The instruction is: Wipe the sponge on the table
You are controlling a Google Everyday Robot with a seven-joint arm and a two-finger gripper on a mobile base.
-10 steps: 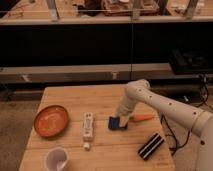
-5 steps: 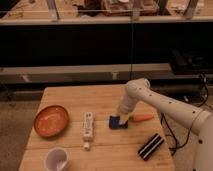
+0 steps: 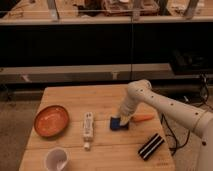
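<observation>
The sponge [image 3: 117, 124], a small dark-blue block, lies on the light wooden table [image 3: 100, 97] right of centre. My gripper [image 3: 121, 120] comes down onto it from the right on a white arm [image 3: 165, 107], and its tip presses on or holds the sponge's right part. The fingers are hidden against the sponge.
An orange bowl [image 3: 51, 120] sits at the left, a white cup [image 3: 56, 159] at the front left. A white bar [image 3: 88, 127] lies left of the sponge, an orange carrot-like piece [image 3: 143, 118] right of it, a striped block [image 3: 151, 146] at the front right. A dark shelving bench [image 3: 105, 45] runs behind.
The gripper and the sponge have shifted very slightly on the table; otherwise nothing differs.
</observation>
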